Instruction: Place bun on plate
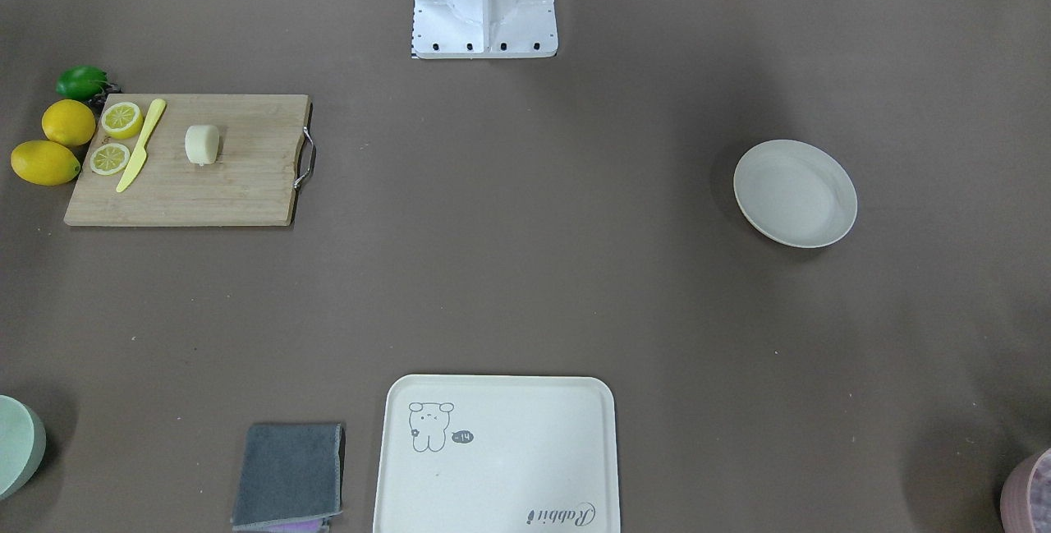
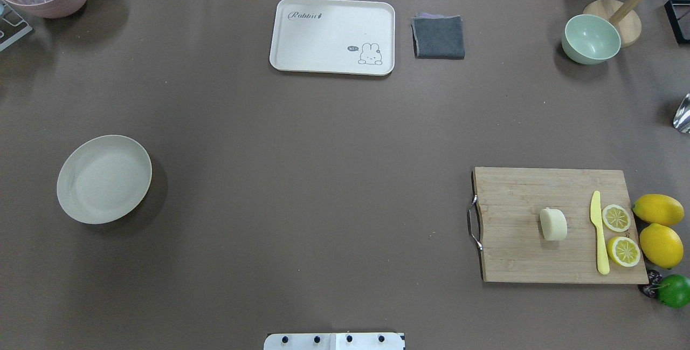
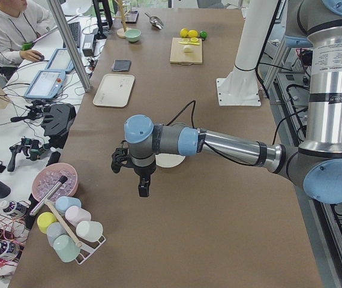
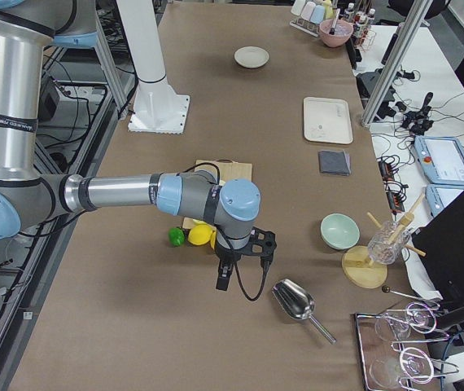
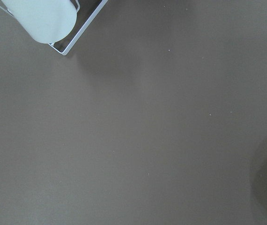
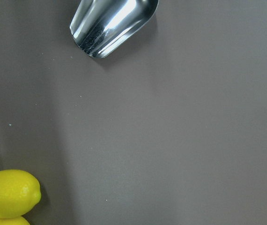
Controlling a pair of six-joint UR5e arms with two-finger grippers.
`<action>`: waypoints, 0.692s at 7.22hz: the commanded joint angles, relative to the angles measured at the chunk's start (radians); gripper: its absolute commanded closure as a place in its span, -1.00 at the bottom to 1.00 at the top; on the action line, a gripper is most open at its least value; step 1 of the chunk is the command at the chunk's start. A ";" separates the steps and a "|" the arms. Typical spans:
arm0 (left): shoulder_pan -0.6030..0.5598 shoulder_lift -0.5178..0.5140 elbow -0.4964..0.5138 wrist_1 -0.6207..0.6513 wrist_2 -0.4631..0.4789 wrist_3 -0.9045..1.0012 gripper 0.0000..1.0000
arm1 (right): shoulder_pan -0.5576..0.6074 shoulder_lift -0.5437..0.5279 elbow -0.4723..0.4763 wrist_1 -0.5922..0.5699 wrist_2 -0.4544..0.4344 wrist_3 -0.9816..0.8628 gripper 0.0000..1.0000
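I see the bun (image 2: 553,224) lower right overhead, plate (image 2: 104,179) mid-left: a long carry across the worktop (image 2: 323,188). Both left pincer (image 3: 143,187) and right pincer (image 4: 222,279) gape.

Bun (image 2: 553,224) on board (image 2: 512,204), plate (image 2: 104,179) well apart

Overhead view: the bun (image 2: 553,224) sits on the cutting board (image 2: 512,204) at lower right; the plate (image 2: 104,179) lies at middle left, well apart.

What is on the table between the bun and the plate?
Almost nothing. In the overhead view, the bun sits on a wooden board; past its metal handle, only bare brown table reaches the plate.
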 commanded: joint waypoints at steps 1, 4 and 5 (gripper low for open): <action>0.009 0.023 -0.005 0.001 -0.032 0.000 -0.96 | 0.000 -0.005 0.003 -0.001 0.001 -0.002 -1.00; 0.009 0.032 -0.011 0.000 -0.106 0.000 -0.96 | 0.000 -0.007 0.009 -0.008 0.085 -0.002 -1.00; 0.009 0.020 -0.010 -0.002 -0.102 -0.001 -0.96 | 0.006 -0.010 0.012 -0.009 0.085 -0.002 -1.00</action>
